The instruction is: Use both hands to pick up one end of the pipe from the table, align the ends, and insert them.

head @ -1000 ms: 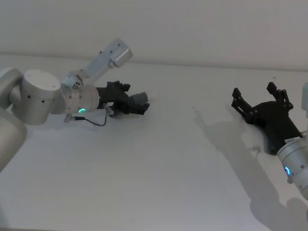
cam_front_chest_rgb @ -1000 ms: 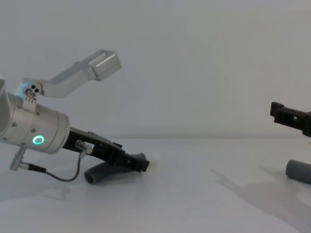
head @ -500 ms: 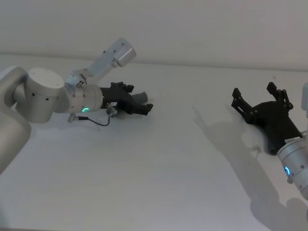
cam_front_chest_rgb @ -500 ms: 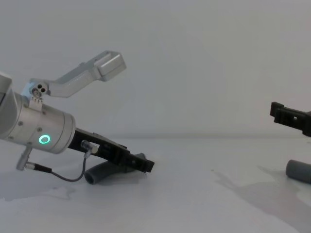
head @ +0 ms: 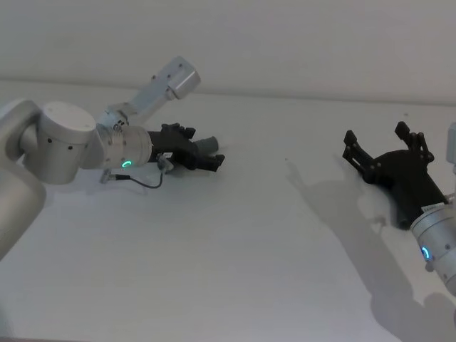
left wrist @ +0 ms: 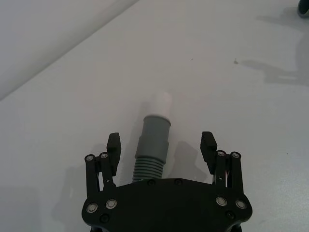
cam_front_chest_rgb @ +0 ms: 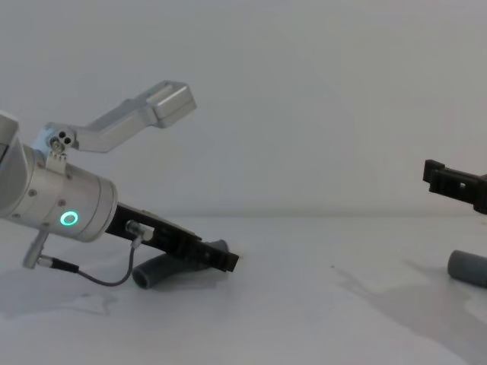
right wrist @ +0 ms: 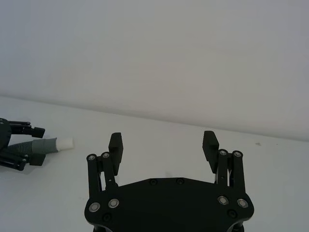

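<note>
One grey pipe piece [left wrist: 153, 145] lies on the white table [head: 228, 249], its ribbed part toward my left wrist and its smooth collar ending in a white tip [left wrist: 163, 102]. My left gripper [left wrist: 161, 141] is low over it and open, one finger on each side, with gaps to the pipe. In the head view that left gripper [head: 203, 148] sits just left of centre around the pipe piece [head: 208, 143]. The second pipe piece [cam_front_chest_rgb: 467, 267] lies at the right edge of the chest view, under my right gripper [cam_front_chest_rgb: 455, 182]. That right gripper [head: 383, 142] hovers open, holding nothing.
A thin black cable [head: 142, 181] loops from the left wrist to the left gripper. The table's back edge meets a plain white wall [head: 285, 43]. A wide bare stretch of table lies between the two arms.
The left gripper slid a little farther forward along its pipe piece, then eased back slightly. It stays open. The right arm has not moved.
</note>
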Robot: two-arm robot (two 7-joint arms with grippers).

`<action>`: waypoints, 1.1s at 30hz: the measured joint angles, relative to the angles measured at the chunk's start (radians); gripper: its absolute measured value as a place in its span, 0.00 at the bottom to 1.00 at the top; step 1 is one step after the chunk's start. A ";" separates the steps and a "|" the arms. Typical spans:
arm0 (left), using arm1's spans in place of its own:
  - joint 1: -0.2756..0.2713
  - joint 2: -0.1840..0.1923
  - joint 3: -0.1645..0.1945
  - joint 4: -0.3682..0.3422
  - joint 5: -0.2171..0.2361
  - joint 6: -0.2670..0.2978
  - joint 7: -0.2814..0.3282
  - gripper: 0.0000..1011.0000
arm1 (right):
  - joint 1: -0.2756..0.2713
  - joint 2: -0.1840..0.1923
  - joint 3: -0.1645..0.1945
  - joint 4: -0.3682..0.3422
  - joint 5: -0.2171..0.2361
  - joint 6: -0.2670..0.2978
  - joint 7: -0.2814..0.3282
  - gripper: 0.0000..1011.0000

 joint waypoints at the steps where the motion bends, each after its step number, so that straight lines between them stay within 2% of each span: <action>1: 0.000 0.000 0.000 -0.001 0.000 0.002 0.001 0.99 | 0.000 0.000 0.000 0.000 0.000 0.000 0.000 0.99; 21: 0.008 -0.005 0.001 -0.007 -0.007 0.021 0.016 0.98 | 0.000 0.000 0.000 0.000 0.000 0.000 0.000 0.99; 33: 0.008 -0.007 0.003 -0.004 -0.008 0.022 0.018 0.71 | 0.000 0.000 0.000 0.000 0.000 0.000 0.000 0.99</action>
